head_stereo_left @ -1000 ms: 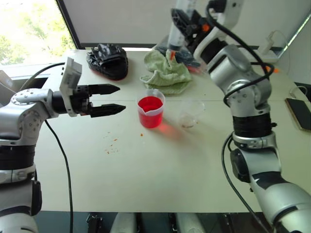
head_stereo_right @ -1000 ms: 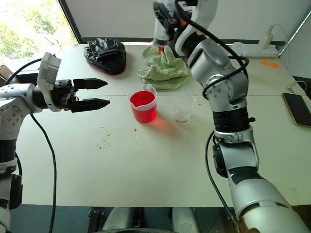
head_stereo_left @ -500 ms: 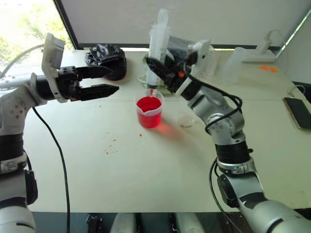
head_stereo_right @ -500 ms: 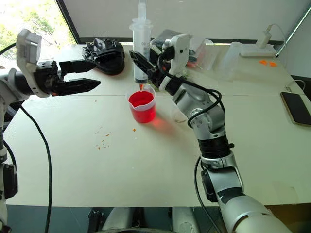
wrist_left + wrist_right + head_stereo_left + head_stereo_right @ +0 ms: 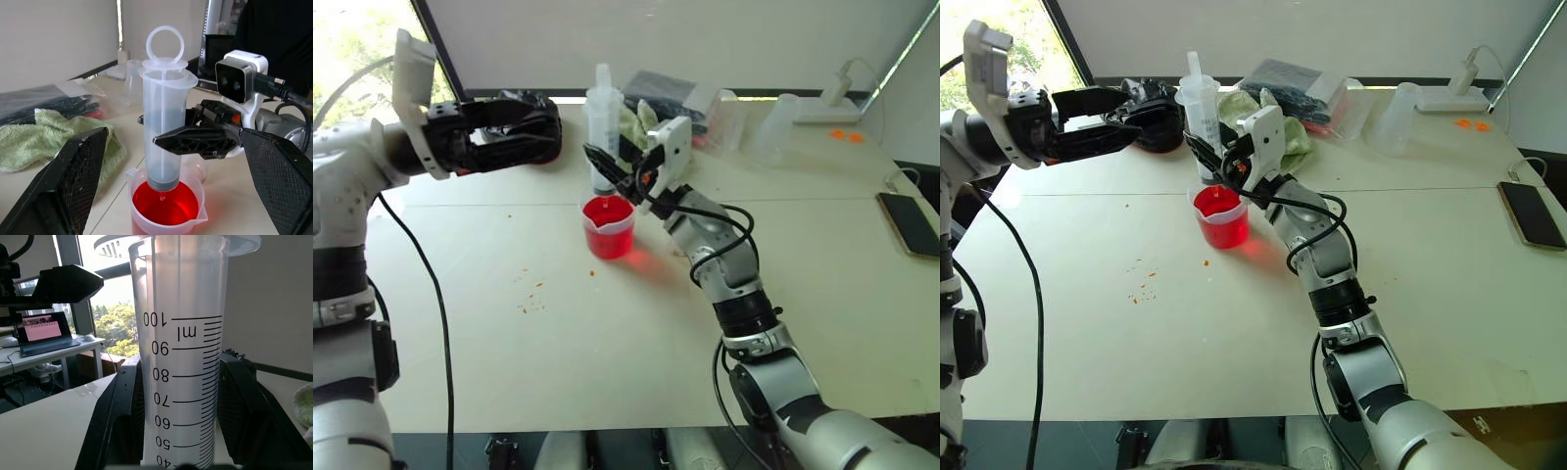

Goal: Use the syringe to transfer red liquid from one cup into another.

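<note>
My left hand [image 5: 171, 191] wide open, fingers [image 5: 63, 181] flanking scene. Right hand [image 5: 195, 139] clamped on syringe [image 5: 165, 127], barrel upright, plunger ring on top. Nozzle tip just above red liquid [image 5: 166, 203] in spouted cup [image 5: 195, 223] on desk [image 5: 230, 186]. Green towel [image 5: 44, 134] beside cup. Dark bag [image 5: 44, 105] beyond towel.

small cup [image 5: 688, 245]: mostly behind right arm | syringe [image 5: 181, 362]: barrel bottom cut off, right wrist view | phone [image 5: 909, 223]: clipped

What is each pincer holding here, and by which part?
The right pincer clamps the syringe around its barrel, upright over the beaker. The left pincer holds nothing.
</note>
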